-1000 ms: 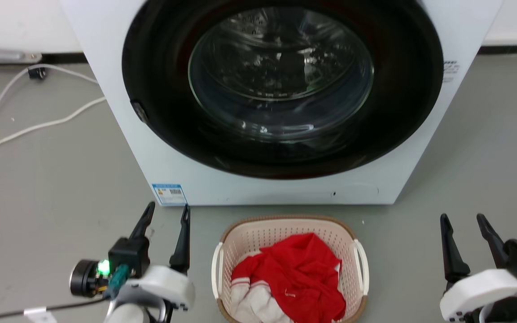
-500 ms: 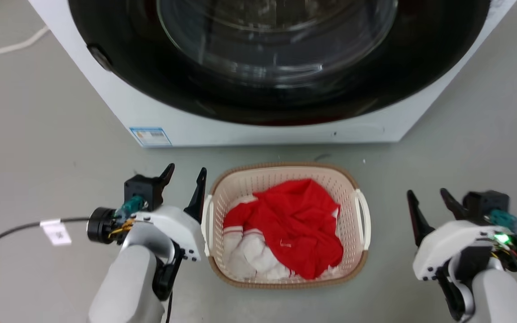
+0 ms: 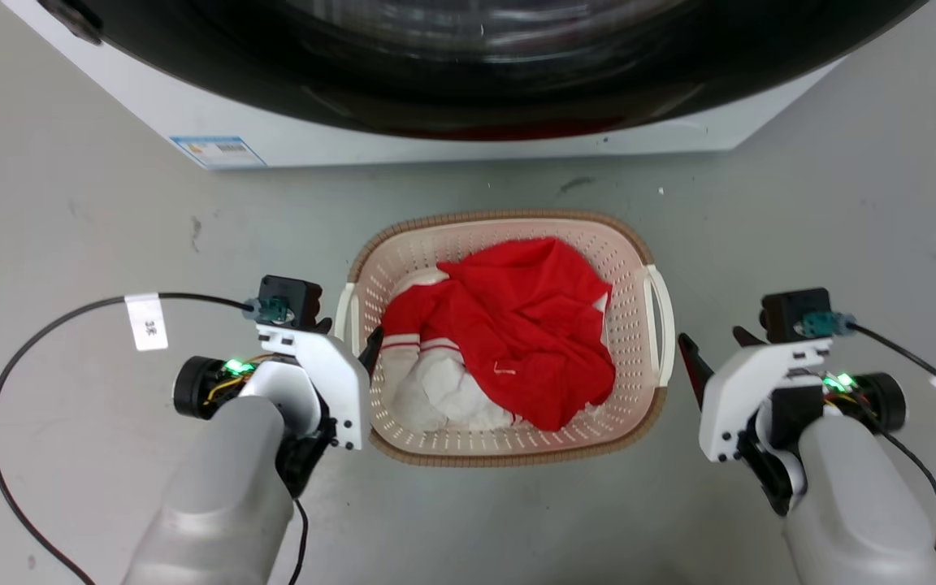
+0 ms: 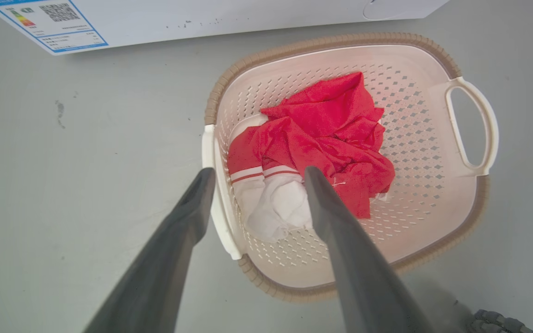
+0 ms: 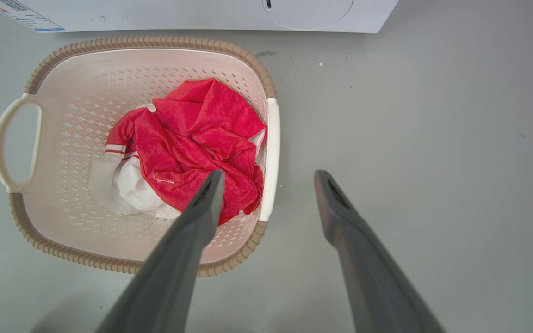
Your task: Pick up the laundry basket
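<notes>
The laundry basket (image 3: 635, 318) stands on the grey floor in front of the washer. It is cream and perforated, with a brown rim and white side handles, and holds a red and white garment (image 3: 517, 325). My left gripper (image 3: 348, 329) is open over the basket's left handle (image 4: 212, 152). In the left wrist view my left gripper (image 4: 259, 172) has one finger outside the handle and one over the basket's inside. My right gripper (image 3: 712, 337) is open beside the right handle (image 5: 272, 148). My right gripper (image 5: 270, 175) spans that handle in the right wrist view. Contact cannot be told.
The white washing machine (image 3: 338, 142) with its dark round door (image 3: 476, 73) rises just behind the basket. A black cable (image 3: 21, 357) with a white tag loops over the floor at my left arm; another runs from my right wrist (image 3: 899, 345).
The head camera has tilted down and closer, so the picture has shifted. Both grippers have closed in sideways on the basket and now stand at its two handles.
</notes>
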Available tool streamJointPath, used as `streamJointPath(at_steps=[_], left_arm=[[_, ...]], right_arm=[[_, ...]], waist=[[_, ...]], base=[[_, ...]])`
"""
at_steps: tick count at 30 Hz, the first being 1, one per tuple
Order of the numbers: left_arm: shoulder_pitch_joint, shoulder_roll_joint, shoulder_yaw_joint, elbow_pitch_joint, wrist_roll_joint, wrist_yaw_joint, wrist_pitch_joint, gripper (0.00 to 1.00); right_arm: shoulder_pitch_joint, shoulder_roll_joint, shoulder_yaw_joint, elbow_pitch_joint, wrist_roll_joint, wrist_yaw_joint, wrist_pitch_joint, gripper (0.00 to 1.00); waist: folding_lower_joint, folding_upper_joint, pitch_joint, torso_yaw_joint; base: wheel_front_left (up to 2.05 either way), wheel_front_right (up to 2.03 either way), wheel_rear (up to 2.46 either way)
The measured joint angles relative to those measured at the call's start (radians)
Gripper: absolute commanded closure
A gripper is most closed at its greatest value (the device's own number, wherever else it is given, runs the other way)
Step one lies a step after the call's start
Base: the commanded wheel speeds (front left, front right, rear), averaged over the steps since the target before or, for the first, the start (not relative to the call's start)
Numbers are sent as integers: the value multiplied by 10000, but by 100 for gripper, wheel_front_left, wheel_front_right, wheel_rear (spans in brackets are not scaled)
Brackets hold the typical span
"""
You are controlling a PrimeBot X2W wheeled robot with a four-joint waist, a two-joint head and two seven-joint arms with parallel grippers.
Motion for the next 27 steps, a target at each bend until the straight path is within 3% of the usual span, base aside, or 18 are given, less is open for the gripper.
streamJointPath(at_steps=[13, 27], left_arm=[[-1409, 886, -1367, 1369, -1463, -15, 1122, 0], [-2372, 1360, -2405, 2257, -2412, -15, 1465, 0]], right_arm=[[-2326, 2, 1055, 3150, 909, 0, -165, 0], [-3960, 2, 2633, 5056, 2197, 0, -238, 0]], waist=[[0, 0, 1315, -300], [0, 0, 2355, -478]], base=[[0, 0, 0], [0, 0, 0]])
